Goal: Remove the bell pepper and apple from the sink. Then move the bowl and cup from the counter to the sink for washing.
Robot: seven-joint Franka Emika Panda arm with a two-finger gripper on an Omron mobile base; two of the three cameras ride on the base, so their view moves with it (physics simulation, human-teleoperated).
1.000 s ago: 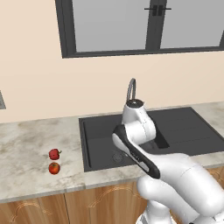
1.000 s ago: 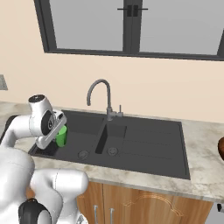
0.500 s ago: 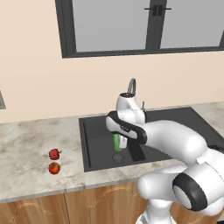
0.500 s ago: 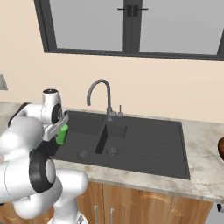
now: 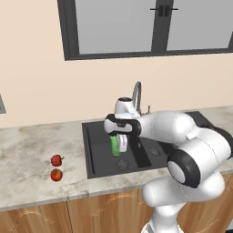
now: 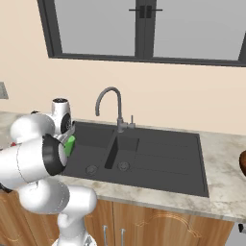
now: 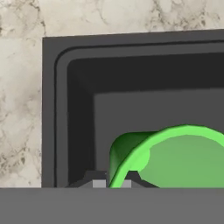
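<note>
Now the arm reaches out over the sink [image 5: 100, 150], so the gripper [image 5: 117, 144] hangs above the larger basin, where it already was a second ago. The jaws are closed tight on the rim of the green cup [image 5: 114, 145], which rides along with the hand; from the hand camera the cup [image 7: 170, 157] shows as a bright rim pinched between the two fingertips, with the dark basin wall and a corner of the marbled counter [image 7: 22, 109] behind it. In the right base camera the cup [image 6: 70, 144] peeks out beside the arm, over the near part of the basin. It looks clear of the basin floor, though the angle makes that hard to be sure of.

On the counter [image 5: 27, 154] left of the sink lie the bell pepper [image 5: 56, 159] and, just in front of it, the apple [image 5: 56, 174], so the first half of the job looks done. The bowl [image 6: 242, 163] shows only as a brown edge at the far right of the worktop, well apart from the sink. Lowering and letting go of the cup seems the step in hand, with the bowl left to fetch.
</note>
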